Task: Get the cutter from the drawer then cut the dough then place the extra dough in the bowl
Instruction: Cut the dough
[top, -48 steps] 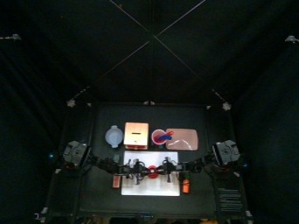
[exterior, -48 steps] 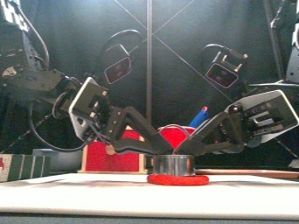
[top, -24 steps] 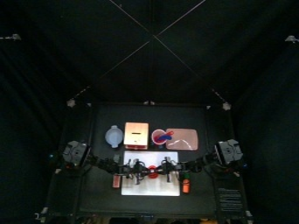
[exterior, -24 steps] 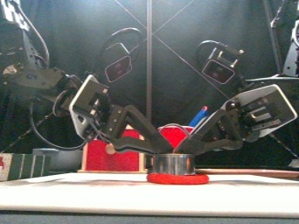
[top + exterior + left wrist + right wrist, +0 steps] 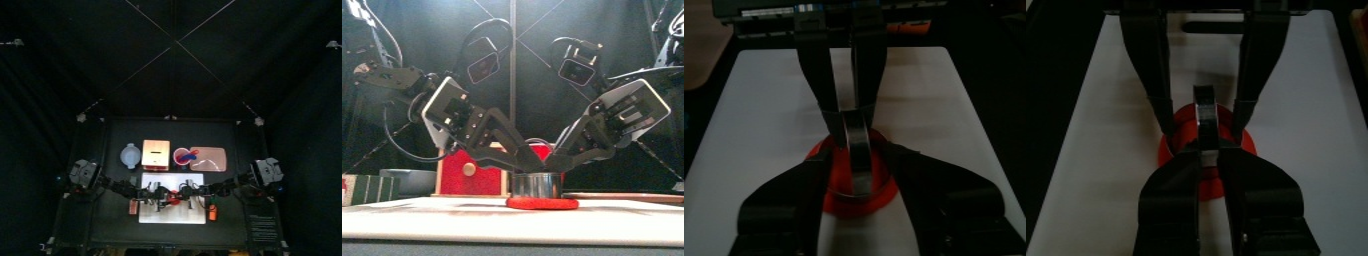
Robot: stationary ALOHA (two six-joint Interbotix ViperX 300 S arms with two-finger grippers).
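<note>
A round metal cutter (image 5: 540,185) stands on a flat red dough disc (image 5: 543,203) in the middle of the white cutting board (image 5: 174,214). My left gripper (image 5: 516,182) comes down from the left and is open at the cutter's side. My right gripper (image 5: 564,180) meets it from the right, shut on the cutter. In the left wrist view the cutter (image 5: 855,165) stands between my own jaws, with the dough (image 5: 828,190) under it. The right wrist view shows the cutter (image 5: 1207,122) pinched over the dough (image 5: 1176,152).
Behind the board stand the wooden box (image 5: 156,153) with its red drawer front (image 5: 473,170), the blue-grey bowl (image 5: 130,154) to its left, and the pink tray (image 5: 214,158) with the red cup (image 5: 185,157) to its right.
Both arms have tilted steeper over the cutter, their wrists rising. The cutter stays on the dough, held by the right gripper only.
</note>
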